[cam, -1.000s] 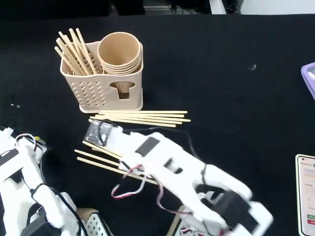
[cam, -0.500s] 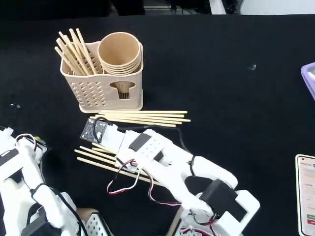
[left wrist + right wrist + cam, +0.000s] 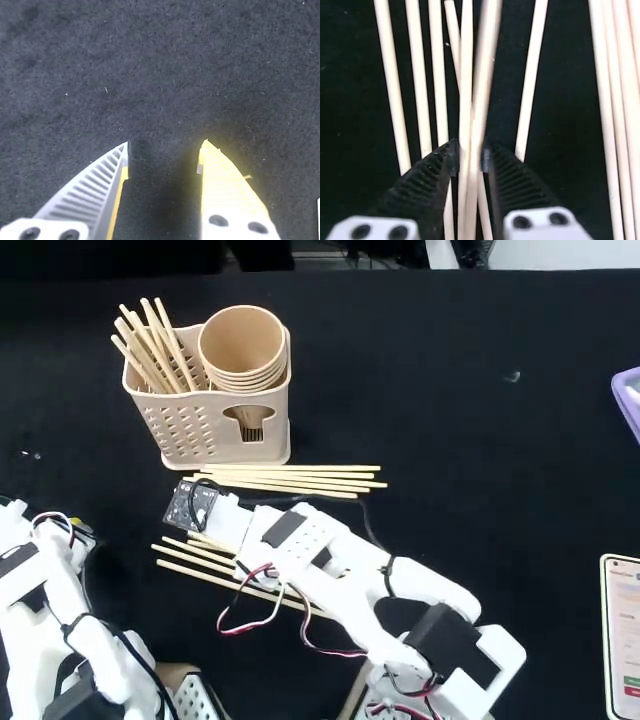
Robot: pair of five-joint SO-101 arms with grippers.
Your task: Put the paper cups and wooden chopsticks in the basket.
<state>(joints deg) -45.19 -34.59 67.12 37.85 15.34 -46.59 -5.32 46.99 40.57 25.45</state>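
Observation:
A beige basket stands at the back left, holding stacked paper cups and several wooden chopsticks. More chopsticks lie in a row in front of it. Another loose bunch of chopsticks lies nearer, under my right arm. My right gripper is down on this bunch, its fingers pressed against two chopsticks from both sides, with others lying alongside. My left gripper hangs open over bare black cloth at the front left corner, where the left arm stands.
A purple object pokes in at the right edge and a flat white card or phone lies at the front right. A perforated box sits at the front edge between the arms.
My right arm has shifted left and settled lower onto the near bunch of chopsticks, then held still for the last half second. The left arm has not moved.

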